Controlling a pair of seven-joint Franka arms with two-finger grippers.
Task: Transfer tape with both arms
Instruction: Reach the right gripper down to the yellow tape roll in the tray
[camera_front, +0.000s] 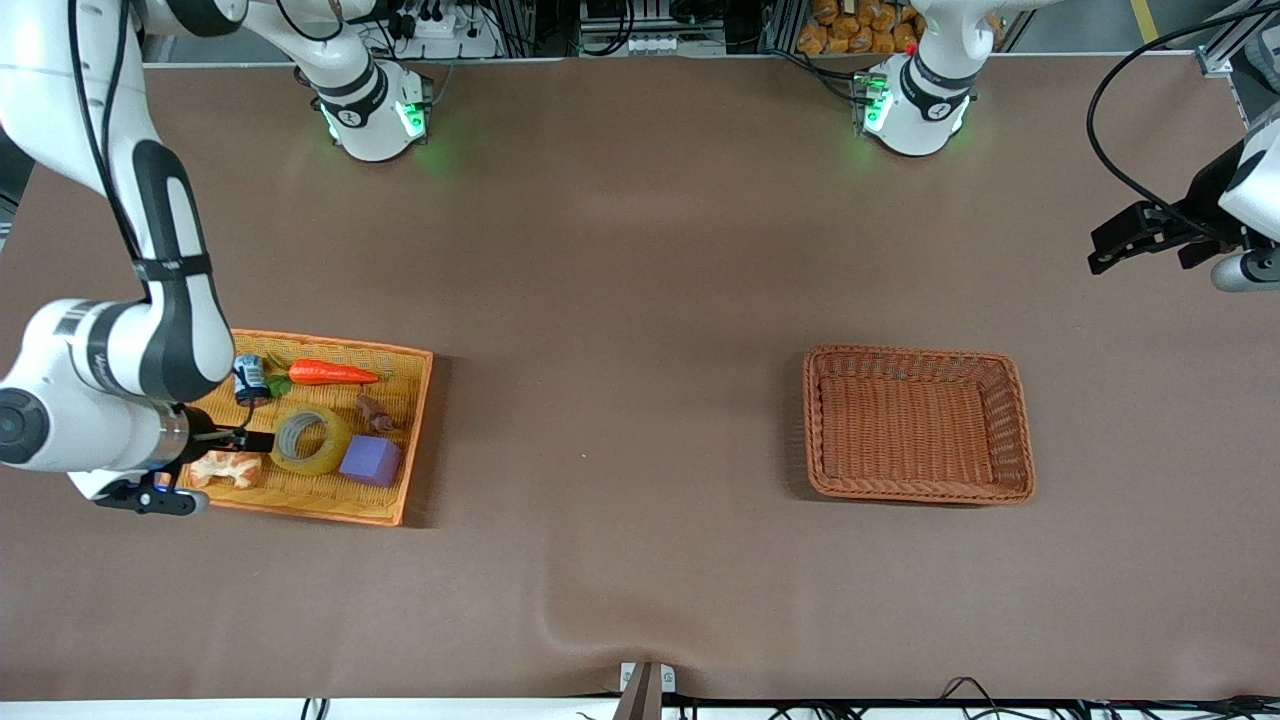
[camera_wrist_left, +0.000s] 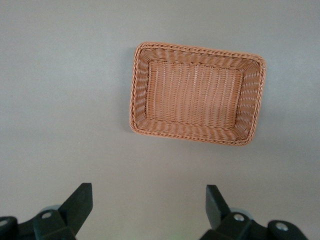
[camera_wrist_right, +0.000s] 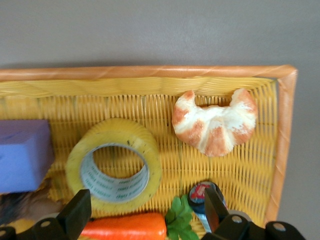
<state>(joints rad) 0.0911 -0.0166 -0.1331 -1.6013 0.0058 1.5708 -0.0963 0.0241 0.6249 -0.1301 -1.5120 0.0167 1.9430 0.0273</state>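
Observation:
The yellow tape roll (camera_front: 311, 439) lies flat in the yellow basket (camera_front: 415, 440) toward the right arm's end of the table. In the right wrist view the tape (camera_wrist_right: 114, 167) lies between a purple cube and a croissant. My right gripper (camera_front: 238, 439) hangs over this basket. It is open and empty (camera_wrist_right: 146, 210), above the carrot and the tape's edge. My left gripper (camera_front: 1112, 250) waits in the air over bare table at the left arm's end. It is open and empty (camera_wrist_left: 147, 200). An empty brown basket (camera_front: 815, 430) stands toward that end and also shows in the left wrist view (camera_wrist_left: 135, 90).
The yellow basket also holds a purple cube (camera_front: 370, 460) beside the tape, a carrot (camera_front: 330, 373), a croissant (camera_front: 225, 468), a small blue can (camera_front: 250, 378) and a small brown piece (camera_front: 375, 412). The right arm's elbow overhangs the basket's outer end.

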